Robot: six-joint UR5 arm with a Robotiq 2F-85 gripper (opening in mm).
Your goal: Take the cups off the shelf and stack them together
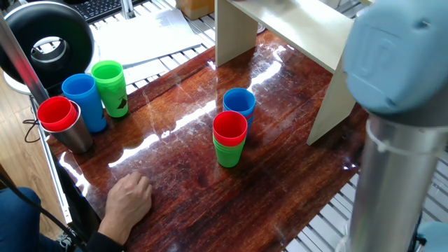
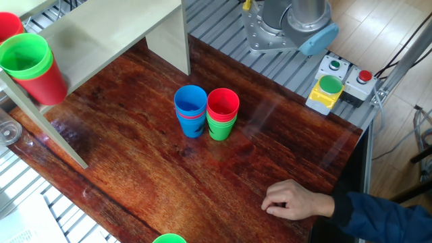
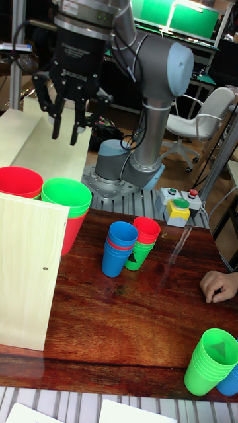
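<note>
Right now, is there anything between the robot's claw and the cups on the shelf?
No. In the tall fixed view the open gripper hangs above the cups; only air between.

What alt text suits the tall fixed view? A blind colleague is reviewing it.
An open gripper hangs above a cream shelf holding red and green cups. Two short cup stacks stand on the wooden table below, with more cups at its near edge.

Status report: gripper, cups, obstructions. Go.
Gripper open, empty, high above the shelf. Red cup and green cup on shelf; two stacks mid-table, more cups at the table's edge. Hand resting at table edge, apart from the stacks.
</note>
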